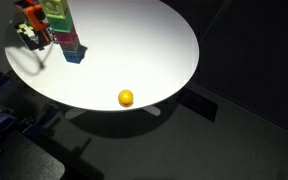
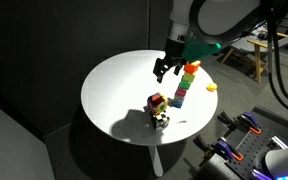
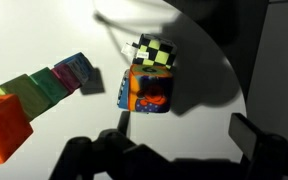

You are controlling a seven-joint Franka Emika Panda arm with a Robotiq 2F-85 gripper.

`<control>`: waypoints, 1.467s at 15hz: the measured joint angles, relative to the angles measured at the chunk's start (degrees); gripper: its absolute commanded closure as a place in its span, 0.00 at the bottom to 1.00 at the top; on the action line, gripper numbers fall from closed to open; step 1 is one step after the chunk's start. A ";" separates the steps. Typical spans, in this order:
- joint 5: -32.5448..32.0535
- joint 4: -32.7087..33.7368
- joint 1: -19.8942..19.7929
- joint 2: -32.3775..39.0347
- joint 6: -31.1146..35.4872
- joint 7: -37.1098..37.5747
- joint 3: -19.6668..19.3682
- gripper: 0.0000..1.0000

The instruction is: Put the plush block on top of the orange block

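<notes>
My arm comes in from above the far side of the round table, bent so the wrist points straight down. My gripper hangs in the air with its jaws spread wide and nothing between them, just beside the upper part of the block tower and about level with the orange block on top. In the wrist view my two dark fingers frame the bottom edge. The plush block lies on the table below and between them, near the tower's foot but apart from it. A yellow ball sits near the table's rim.
</notes>
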 measured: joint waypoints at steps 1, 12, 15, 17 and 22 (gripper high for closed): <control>0.00 -0.21 -0.07 0.71 1.62 -0.14 -0.37 0.00; -4.32 1.43 0.19 14.07 12.82 -0.09 -3.16 0.00; -4.52 3.07 1.05 17.20 12.82 -0.05 -3.78 0.00; -4.61 3.92 2.00 18.83 12.81 0.32 -4.17 0.00; -4.61 5.16 4.14 22.06 12.78 1.99 -4.88 0.00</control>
